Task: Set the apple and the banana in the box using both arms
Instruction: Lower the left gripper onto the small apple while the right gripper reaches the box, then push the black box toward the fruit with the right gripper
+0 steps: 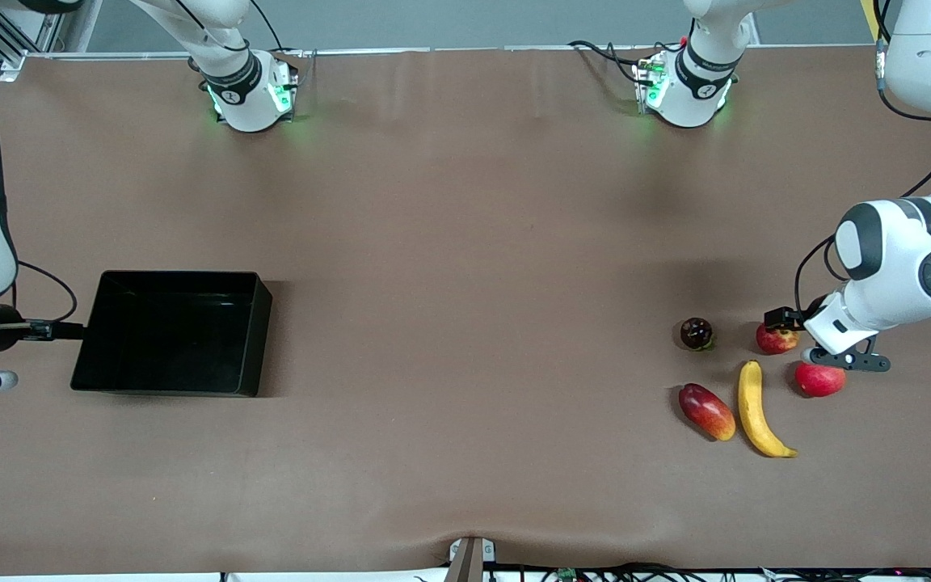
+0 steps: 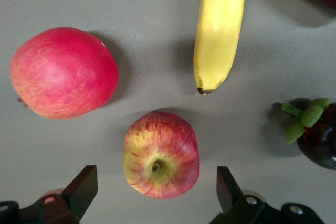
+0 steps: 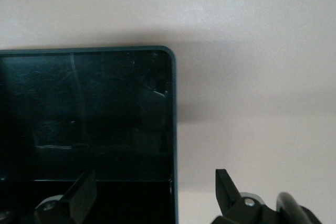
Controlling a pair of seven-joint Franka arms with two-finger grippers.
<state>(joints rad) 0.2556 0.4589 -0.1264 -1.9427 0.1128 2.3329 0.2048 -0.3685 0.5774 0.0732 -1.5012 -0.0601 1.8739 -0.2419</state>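
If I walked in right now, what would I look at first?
Probably the bright fruit bunched at the left arm's end of the table: a yellow banana, a mango, a dark mangosteen, an evenly red round fruit and the apple. The left gripper hangs over that apple, jaws open. At the right arm's end sits the shiny black box, with the right gripper open over its edge.

Brown table [image 1: 465, 242] bearing an evenly red round fruit [image 1: 820, 379], an oblong red-and-yellow mango [image 1: 706, 411] and a dark purple mangosteen [image 1: 697, 333] with green leaves, clustered near each other.
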